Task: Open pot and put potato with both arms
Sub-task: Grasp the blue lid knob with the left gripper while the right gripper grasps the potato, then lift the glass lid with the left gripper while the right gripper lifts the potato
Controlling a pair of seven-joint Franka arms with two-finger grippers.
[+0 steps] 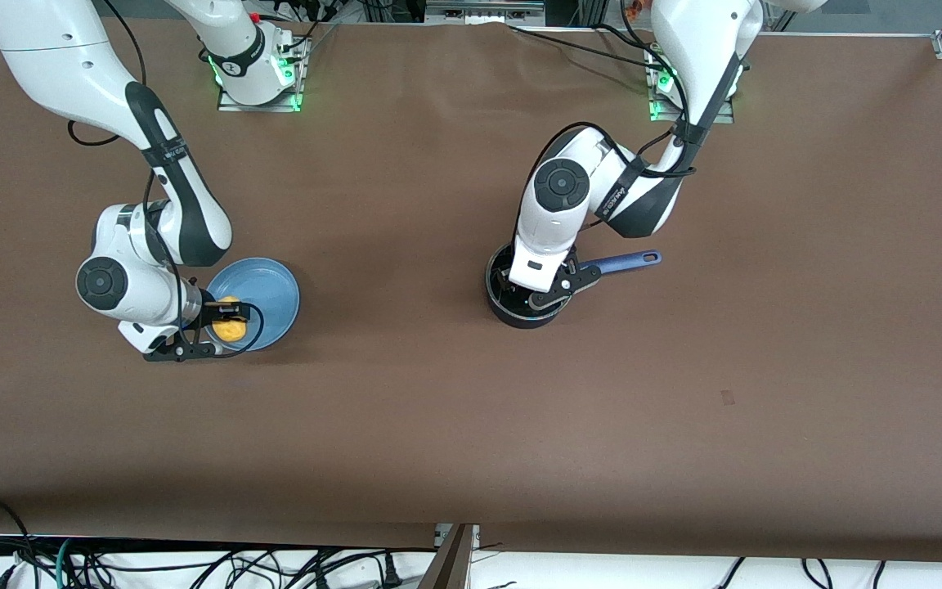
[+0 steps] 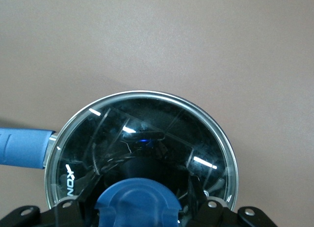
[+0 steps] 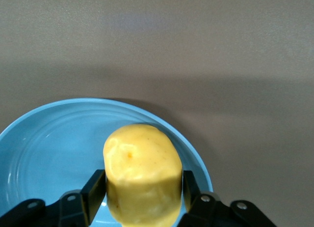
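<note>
The black pot point(image 1: 512, 317) stands mid-table with its blue handle point(image 1: 626, 262) pointing toward the left arm's end. The glass lid point(image 2: 147, 133) with its blue knob point(image 2: 137, 200) sits on the pot. My left gripper point(image 1: 532, 294) is down over the lid and its fingers close on the knob, as the left wrist view point(image 2: 137, 214) shows. My right gripper point(image 1: 224, 321) is closing on the yellow potato point(image 1: 231, 330) over the edge of the blue plate point(image 1: 271, 290). In the right wrist view the potato point(image 3: 142, 168) fills the gap between the black fingers point(image 3: 95, 185).
The blue plate point(image 3: 49, 143) lies toward the right arm's end of the table. The brown table point(image 1: 471, 425) stretches nearer to the front camera. Cables hang below its front edge.
</note>
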